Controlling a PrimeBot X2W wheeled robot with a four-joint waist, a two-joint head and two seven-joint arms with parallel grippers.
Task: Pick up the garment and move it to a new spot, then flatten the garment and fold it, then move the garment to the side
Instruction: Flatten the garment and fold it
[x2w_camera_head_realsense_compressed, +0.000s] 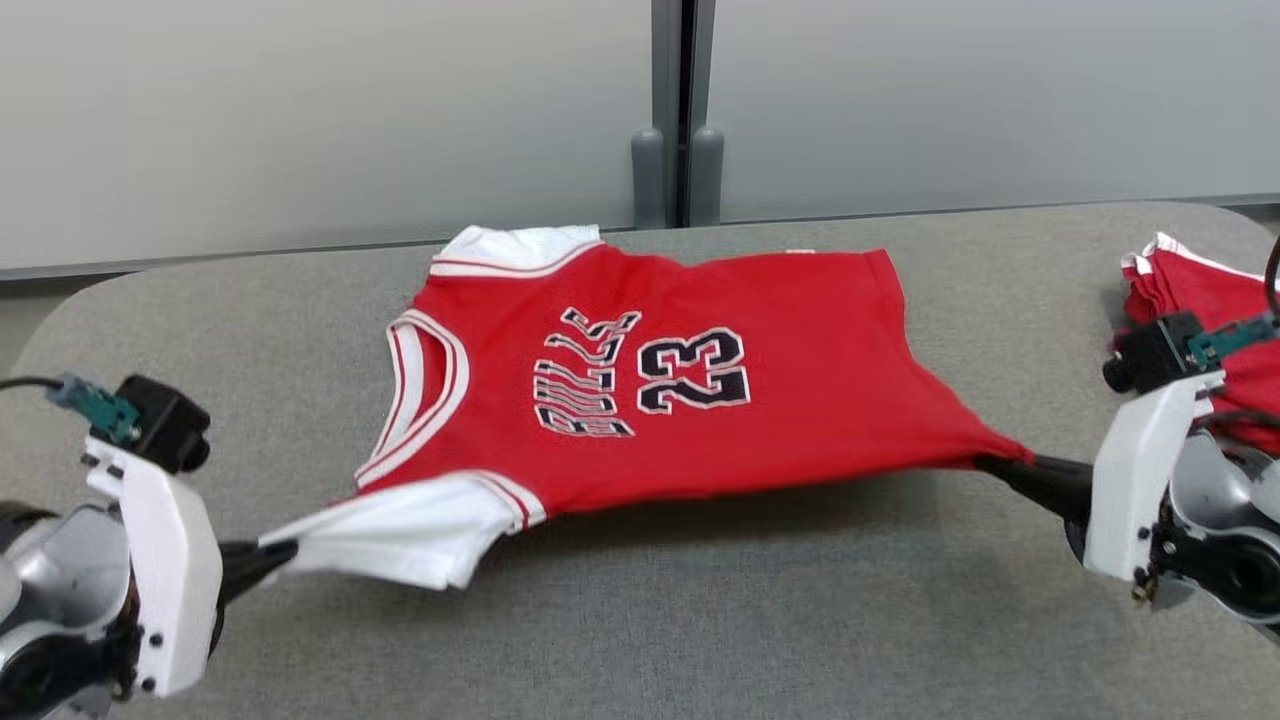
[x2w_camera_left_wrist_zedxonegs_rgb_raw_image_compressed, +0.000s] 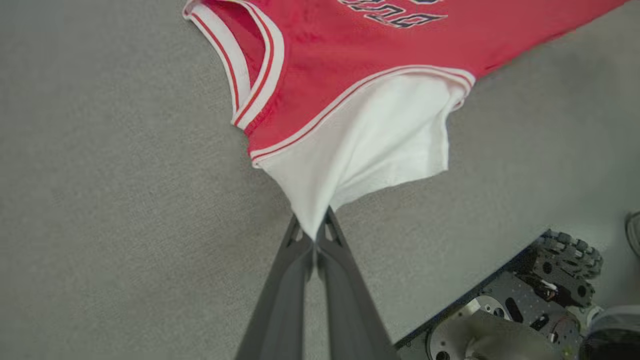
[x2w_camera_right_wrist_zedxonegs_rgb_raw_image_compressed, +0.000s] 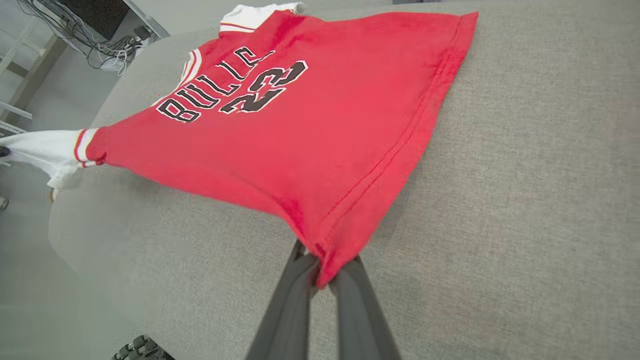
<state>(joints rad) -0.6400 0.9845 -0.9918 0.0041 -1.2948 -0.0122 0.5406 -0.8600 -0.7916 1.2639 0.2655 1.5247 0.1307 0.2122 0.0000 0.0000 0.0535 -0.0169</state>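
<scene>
A: Garment, where?
B: Red short-sleeved basketball jersey, white sleeves, "BULLS 23" in black-and-white lettering. It lies front up mid-way across the grey fabric-covered worktop, collar left, hem right.
A: Flat?
B: The far part rests on the worktop. The near edge is pulled taut between the two pincers and raised a little, with shadow under it.
A: What about the left pincer?
B: Two long dark fingers clamped on the tip of the near white sleeve, near left. The left wrist view shows the fingers pressed together with cloth pinched between them.
A: And the right pincer?
B: Clamped on the near hem corner, on the right. The right wrist view shows red cloth bunched between the fingertips.
A: Other sleeve?
B: The far white sleeve lies on the worktop at the jersey's far left, nothing touching it.
A: Anything else?
B: A second red-and-white garment, folded, at the far right of the worktop, well apart from the jersey. Pale grey frosted panels beyond the far edge. The robot's dark wheeled base sits below the worktop's near edge in the left wrist view.
</scene>
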